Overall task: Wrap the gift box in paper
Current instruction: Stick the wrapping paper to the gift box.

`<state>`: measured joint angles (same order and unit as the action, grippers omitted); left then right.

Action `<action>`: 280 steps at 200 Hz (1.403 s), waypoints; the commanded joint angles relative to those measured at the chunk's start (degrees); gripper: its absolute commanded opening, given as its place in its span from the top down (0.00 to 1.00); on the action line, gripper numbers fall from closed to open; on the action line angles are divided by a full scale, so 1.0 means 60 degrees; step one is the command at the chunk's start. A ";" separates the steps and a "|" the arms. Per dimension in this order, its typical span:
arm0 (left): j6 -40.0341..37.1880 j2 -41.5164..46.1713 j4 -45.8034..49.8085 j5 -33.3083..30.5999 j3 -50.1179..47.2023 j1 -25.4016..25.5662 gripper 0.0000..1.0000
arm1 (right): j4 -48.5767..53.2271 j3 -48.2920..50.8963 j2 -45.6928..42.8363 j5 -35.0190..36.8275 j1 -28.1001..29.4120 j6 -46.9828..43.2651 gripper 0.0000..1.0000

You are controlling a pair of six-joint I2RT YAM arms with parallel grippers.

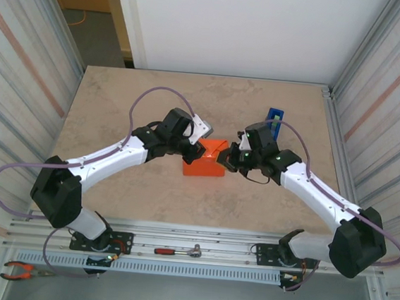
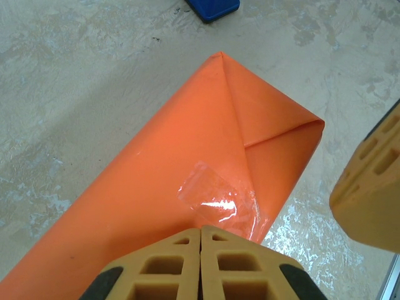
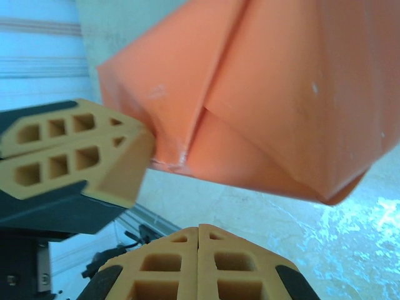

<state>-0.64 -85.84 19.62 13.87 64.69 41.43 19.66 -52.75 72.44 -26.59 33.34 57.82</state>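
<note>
Where the beige mottled table (image 1: 119,107) is viewed at its middle, the left gripper (image 2: 200,232), closed empty, is set against the small squarish gift box (image 1: 206,161), wrapped in bright orange matte paper (image 2: 156,169); the right gripper (image 3: 199,230), likewise closed empty, is placed just beside it.

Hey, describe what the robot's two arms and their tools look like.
The left arm and right arm have white link shells and black joint housings, each trailed by a purple cable. The left tool and right tool have tan-yellow fingers with rectangular cut-out cells on black bases.
</note>
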 commanded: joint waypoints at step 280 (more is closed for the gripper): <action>0.0046 -0.0176 0.0801 0.0244 -0.0454 0.0144 0.91 | -0.0486 0.0063 0.0613 -0.0132 0.0760 0.0000 1.00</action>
<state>-0.64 -85.78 19.38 13.89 64.47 41.43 14.61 -53.84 78.41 -27.40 36.77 58.02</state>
